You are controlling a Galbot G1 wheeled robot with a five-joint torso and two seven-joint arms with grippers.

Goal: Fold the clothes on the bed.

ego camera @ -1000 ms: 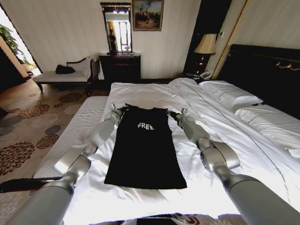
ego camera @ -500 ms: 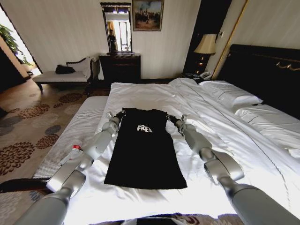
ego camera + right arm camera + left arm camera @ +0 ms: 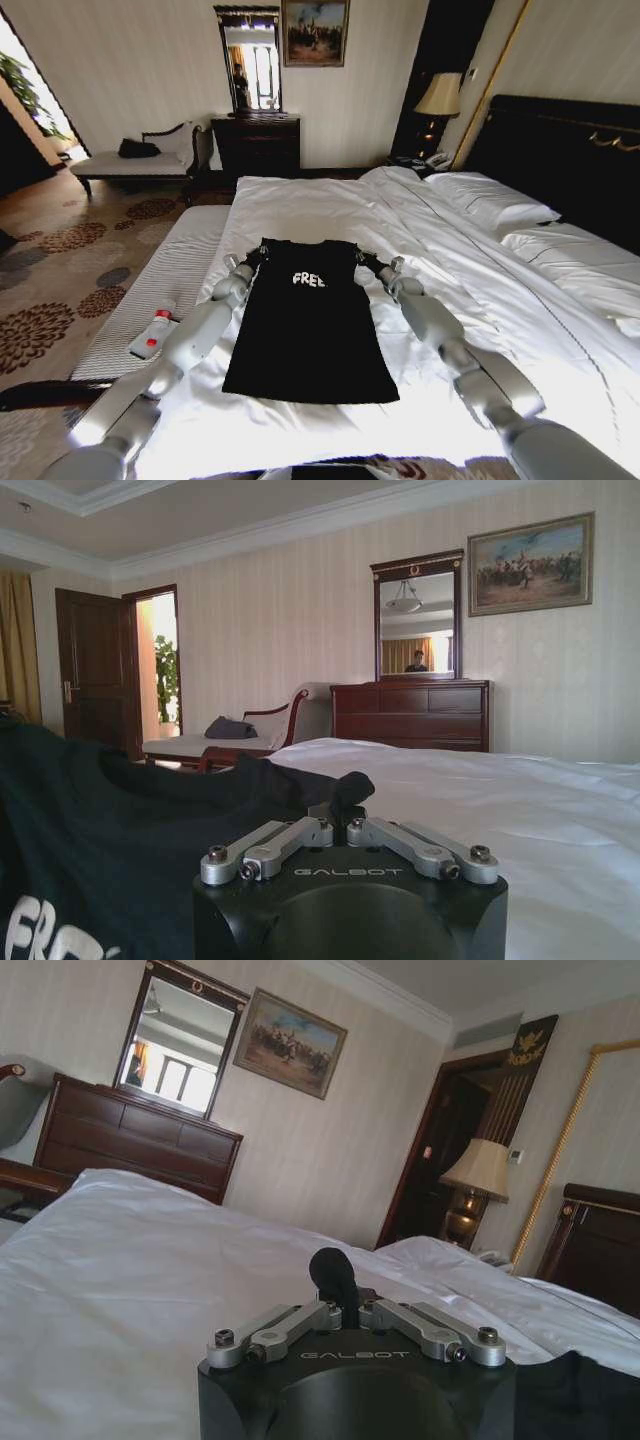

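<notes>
Both grippers pinch the far corners of the black T-shirt [image 3: 309, 325], which lies lengthwise on the bed [image 3: 300, 205]: left gripper [image 3: 256, 254] and right gripper [image 3: 364, 260], fingers pressed together on fabric. To fold cleanly (my judgement), lift both corners level and carry them toward the near hem together.

Head view: set high, looking forward and down along the large white-sheeted bed [image 3: 330, 210], both arms reaching in from the lower corners. Left wrist view: set low just behind the black-bodied left gripper [image 3: 338, 1278] at lower centre, near the sheet, facing the dark wooden dresser [image 3: 130, 1145]. Right wrist view: equally low behind the black-bodied right gripper [image 3: 340, 800], facing the same dresser, mirror and painting wall. Shared by all: that wall, upper centre in the head view.
</notes>
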